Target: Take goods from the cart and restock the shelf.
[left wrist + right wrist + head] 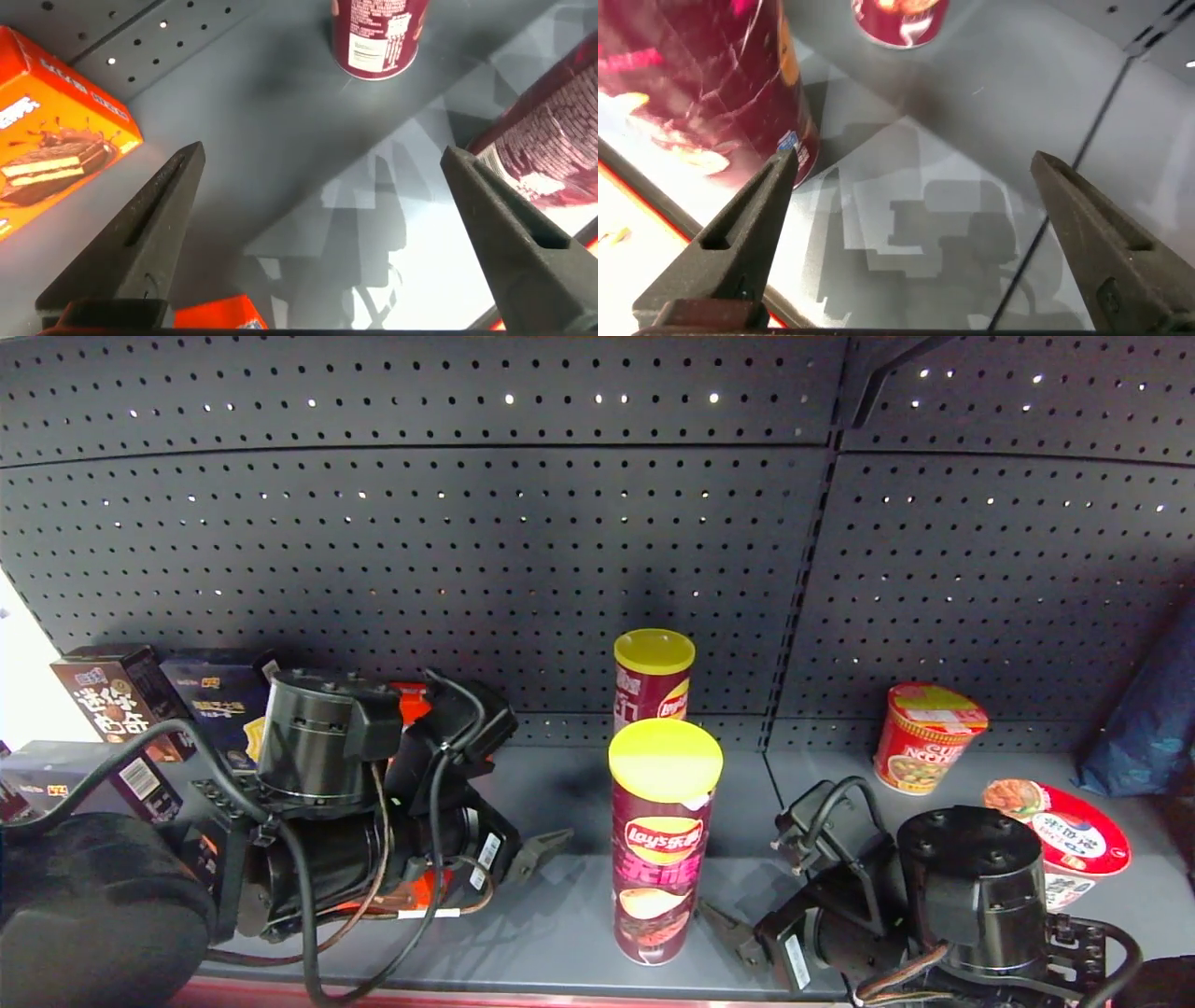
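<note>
From the head view, two chips cans stand one behind the other in the middle of the grey shelf [560, 915]: the front chips can [661, 845] near the shelf edge, and the rear chips can [653, 679] close to the perforated back wall [467, 569]. The left gripper [541, 849] rests low on one side of the front can and the right gripper [728, 933] on the other side, both near it but apart from it. Dark snack boxes [112, 695] are stacked at the far left, and a cup of noodles [927, 737] and a flat noodle bowl [1060, 840] are on the right part. In the left wrist view, the left gripper [322, 154] has its jaws spread wide with nothing between them, above the bare shelf board. An orange cake box [56, 140] lies on one side, the front can [551, 140] is just outside one finger, and the rear can [378, 37] is farther ahead. In the right wrist view, the right gripper [913, 161] is also wide apart and empty, with the front can [701, 84] just beside one finger and the rear can [901, 19] beyond. I judge that the cans are already restocked, upright and free. Much shelf room is left, so more goods from the cart probably remain to be placed. The surface is smooth painted metal, a little glossy, with a red strip on the front edge.
</note>
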